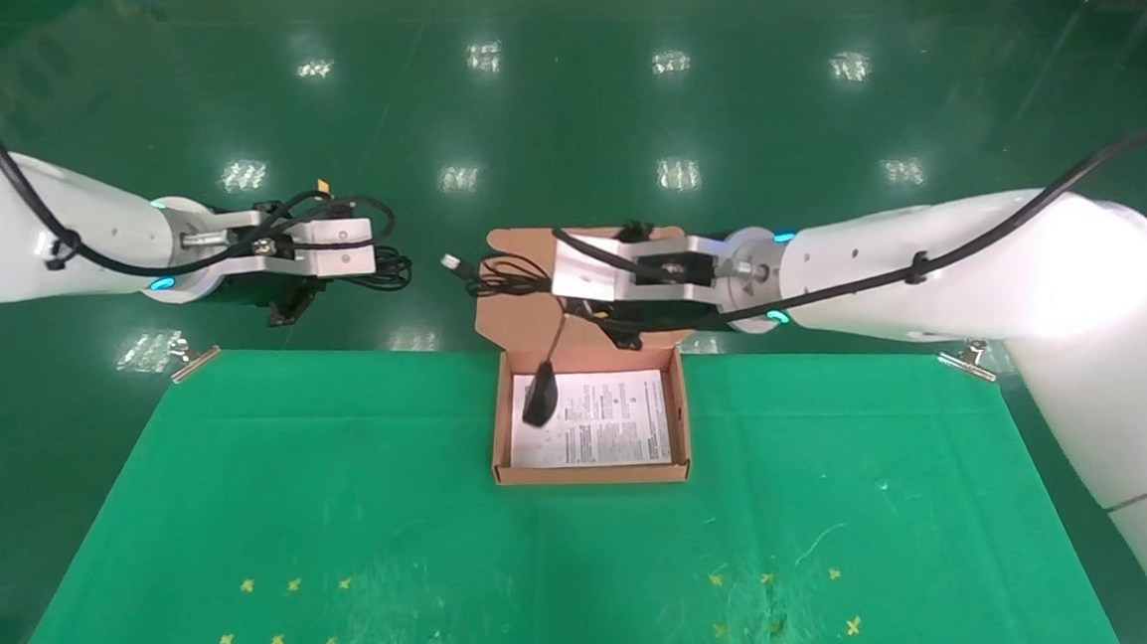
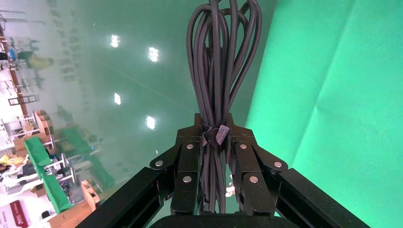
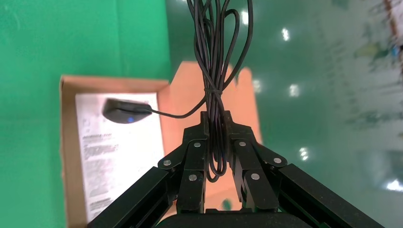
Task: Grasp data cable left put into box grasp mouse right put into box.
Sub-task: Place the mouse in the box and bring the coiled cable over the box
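My left gripper [image 1: 369, 263] hangs beyond the table's far left edge, over the floor. It is shut on the data cable [image 1: 389, 266], a looped black bundle with a small tie, also seen in the left wrist view [image 2: 221, 61] between the gripper's jaws [image 2: 216, 127]. My right gripper [image 1: 543, 286] is above the box's open lid [image 1: 513, 316], shut on the mouse's bundled cord [image 3: 214, 71]. The black mouse [image 1: 540, 396] dangles by its cord over the left rear of the box [image 1: 593, 475]; its blue light shows [image 3: 124, 113]. The silver USB plug [image 1: 451, 262] sticks out to the left.
A green cloth [image 1: 345, 495] covers the table, held by metal clips [image 1: 196, 362] [image 1: 964, 358] at its far corners. Yellow cross marks [image 1: 282, 609] [image 1: 780, 598] lie near the front. A white printed sheet [image 1: 610, 424] lines the box bottom. Shiny green floor lies beyond.
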`<state>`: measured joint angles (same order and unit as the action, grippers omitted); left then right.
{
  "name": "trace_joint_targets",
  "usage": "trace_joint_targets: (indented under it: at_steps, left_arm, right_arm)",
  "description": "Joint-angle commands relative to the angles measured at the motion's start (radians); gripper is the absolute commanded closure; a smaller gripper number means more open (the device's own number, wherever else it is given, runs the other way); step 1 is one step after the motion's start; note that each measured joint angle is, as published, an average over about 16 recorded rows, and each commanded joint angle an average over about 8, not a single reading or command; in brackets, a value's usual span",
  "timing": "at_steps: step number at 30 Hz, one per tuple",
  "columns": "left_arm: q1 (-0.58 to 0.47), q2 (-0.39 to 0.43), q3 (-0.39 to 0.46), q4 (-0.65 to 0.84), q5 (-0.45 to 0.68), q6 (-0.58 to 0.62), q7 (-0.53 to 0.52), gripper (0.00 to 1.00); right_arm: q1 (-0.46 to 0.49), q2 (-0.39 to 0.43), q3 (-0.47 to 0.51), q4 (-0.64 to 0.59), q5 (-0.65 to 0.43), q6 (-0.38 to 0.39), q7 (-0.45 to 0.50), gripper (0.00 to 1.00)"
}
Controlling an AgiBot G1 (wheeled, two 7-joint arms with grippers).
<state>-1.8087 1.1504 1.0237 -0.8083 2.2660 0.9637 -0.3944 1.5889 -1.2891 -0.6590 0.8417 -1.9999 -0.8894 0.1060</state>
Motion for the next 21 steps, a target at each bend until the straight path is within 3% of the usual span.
trace_joint_targets:
  at_steps: [1, 13, 14, 21]
  left_arm:
    - [0.001, -0.002, 0.0, -0.005, 0.002, 0.001, -0.004, 1.0]
    - [0.004, -0.005, 0.001, -0.017, 0.007, 0.004, -0.014, 1.0]
    - [0.004, -0.005, 0.001, -0.018, 0.007, 0.005, -0.014, 1.0]
    - [0.004, -0.006, 0.001, -0.02, 0.008, 0.005, -0.015, 1.0]
  right_arm:
    - [-0.004, -0.004, -0.002, -0.024, -0.006, 0.003, 0.011, 1.0]
    - [-0.008, -0.048, -0.022, -0.19, -0.019, 0.036, 0.026, 1.0]
    - [-0.007, -0.052, -0.024, -0.201, -0.015, 0.039, 0.026, 0.94]
    - [0.007, -0.067, -0.051, -0.247, 0.008, 0.045, 0.025, 0.07]
